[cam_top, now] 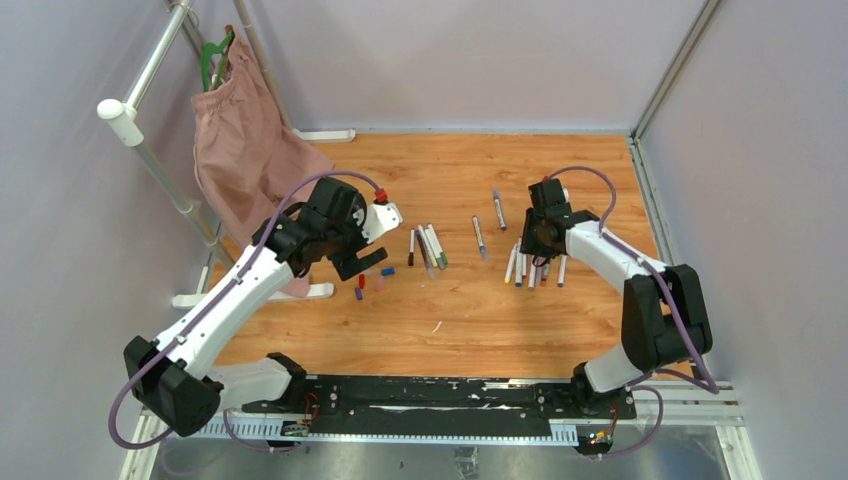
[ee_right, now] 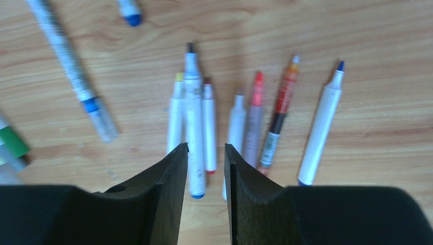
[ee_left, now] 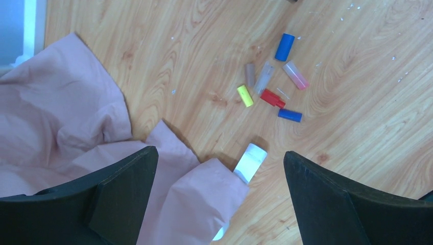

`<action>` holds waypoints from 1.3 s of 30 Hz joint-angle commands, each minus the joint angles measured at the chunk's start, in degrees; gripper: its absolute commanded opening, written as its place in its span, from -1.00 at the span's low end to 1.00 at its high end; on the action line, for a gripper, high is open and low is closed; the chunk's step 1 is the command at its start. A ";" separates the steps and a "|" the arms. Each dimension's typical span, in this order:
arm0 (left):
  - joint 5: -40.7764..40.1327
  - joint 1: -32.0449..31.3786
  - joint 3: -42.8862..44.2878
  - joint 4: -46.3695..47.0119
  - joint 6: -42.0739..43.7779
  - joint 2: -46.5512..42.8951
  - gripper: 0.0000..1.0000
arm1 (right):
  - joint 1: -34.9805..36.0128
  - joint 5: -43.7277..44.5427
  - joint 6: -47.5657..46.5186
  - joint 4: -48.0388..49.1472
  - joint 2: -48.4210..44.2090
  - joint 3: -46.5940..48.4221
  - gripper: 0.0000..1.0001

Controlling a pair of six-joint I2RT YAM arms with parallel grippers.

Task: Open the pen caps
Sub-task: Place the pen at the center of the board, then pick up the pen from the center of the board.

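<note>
Several loose pen caps (ee_left: 272, 98) lie in a small cluster on the wooden table: two blue, one red, one yellow, one pink, one grey, one clear. They also show in the top view (cam_top: 372, 283). My left gripper (ee_left: 219, 153) is open wide and empty, hovering near the caps, over the edge of a pink cloth (ee_left: 76, 127). My right gripper (ee_right: 206, 147) has its jaws a narrow gap apart and holds nothing. It hovers over a row of uncapped pens (ee_right: 255, 117) with bare coloured tips. In the top view my right gripper (cam_top: 535, 250) is above those pens (cam_top: 535, 270).
Several capped pens (cam_top: 430, 248) lie mid-table, with two more (cam_top: 480, 238) to their right. The pink cloth (cam_top: 245, 150) hangs from a white pipe rack (cam_top: 120, 115) at the left, and a rack foot (ee_left: 250, 162) pokes out from under it. Grey walls enclose the table.
</note>
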 commanded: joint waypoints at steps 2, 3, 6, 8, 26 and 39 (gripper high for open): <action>-3.16 1.55 2.21 -1.46 -2.92 -2.56 1.00 | 9.86 5.45 -1.91 -1.86 -4.03 7.14 -0.03; -3.38 1.96 2.37 -1.44 -3.36 -2.95 1.00 | 11.77 5.54 -2.51 -1.82 -3.18 8.71 0.03; -3.87 2.67 2.07 -1.52 -4.44 -4.28 1.00 | 16.59 3.96 -3.79 -2.15 1.92 14.82 0.05; -4.38 2.83 1.51 -1.61 -5.22 -5.13 1.00 | 18.83 2.52 -4.68 -2.63 7.56 19.26 -0.11; -2.90 2.88 -3.33 -2.76 -5.39 -8.98 1.00 | 22.76 -2.55 -4.50 -8.89 33.97 41.62 -0.56; -2.31 2.88 -4.22 -2.75 -5.27 -7.58 1.00 | 23.97 -2.18 -4.22 -8.71 35.94 41.01 -0.41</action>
